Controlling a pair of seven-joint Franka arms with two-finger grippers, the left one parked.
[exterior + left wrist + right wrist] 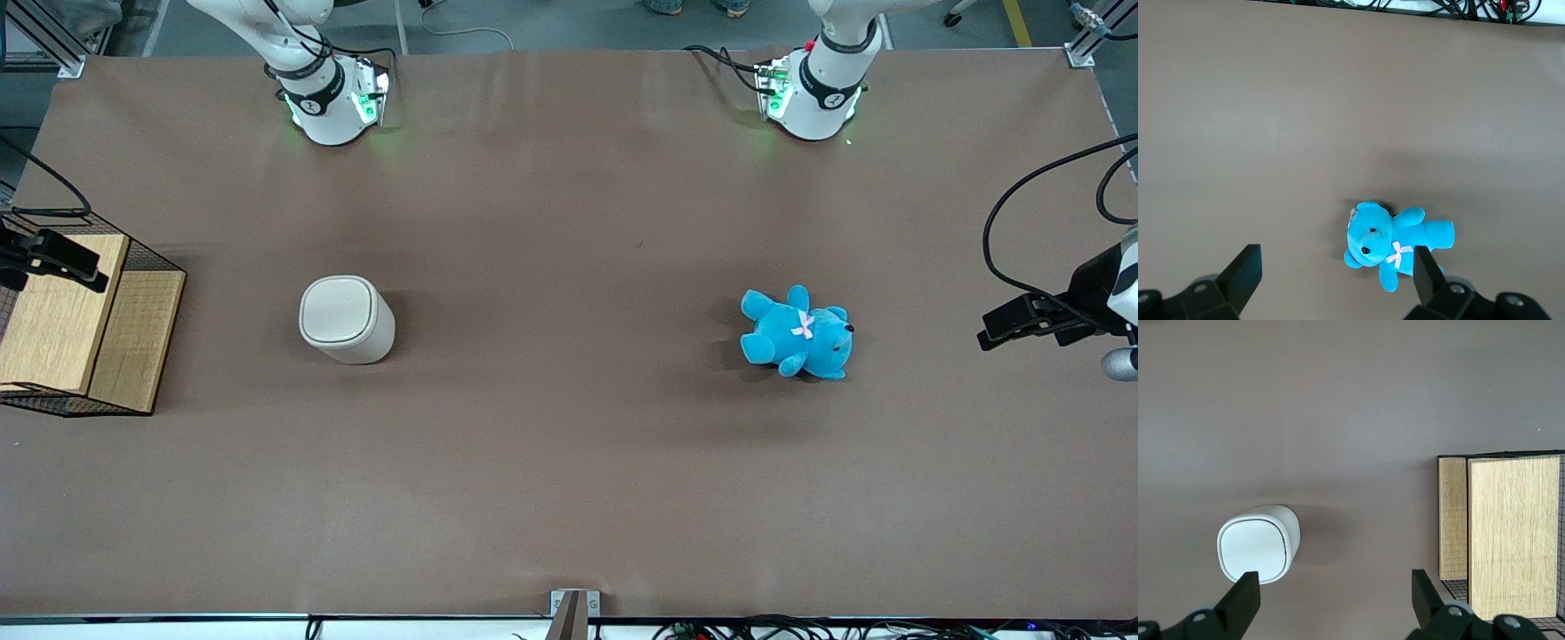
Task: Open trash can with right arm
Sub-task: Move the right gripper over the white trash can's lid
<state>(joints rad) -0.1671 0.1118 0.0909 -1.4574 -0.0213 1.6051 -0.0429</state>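
The trash can point(345, 318) is a small cream-white bin standing upright on the brown table, with its flat lid shut. It also shows in the right wrist view point(1258, 545). My right gripper point(62, 258) hangs high above the wire-mesh basket at the working arm's end of the table, well apart from the trash can. In the right wrist view the gripper point(1333, 595) is open and empty, with its black fingers point(1241, 597) spread wide. The bin shows beside one fingertip, far below it.
A black wire-mesh basket point(151, 258) holding wooden blocks point(1511, 533) stands at the working arm's end of the table. A blue teddy bear point(797, 332) lies toward the parked arm's end and also shows in the left wrist view point(1395, 243). Both arm bases stand at the table's edge farthest from the front camera.
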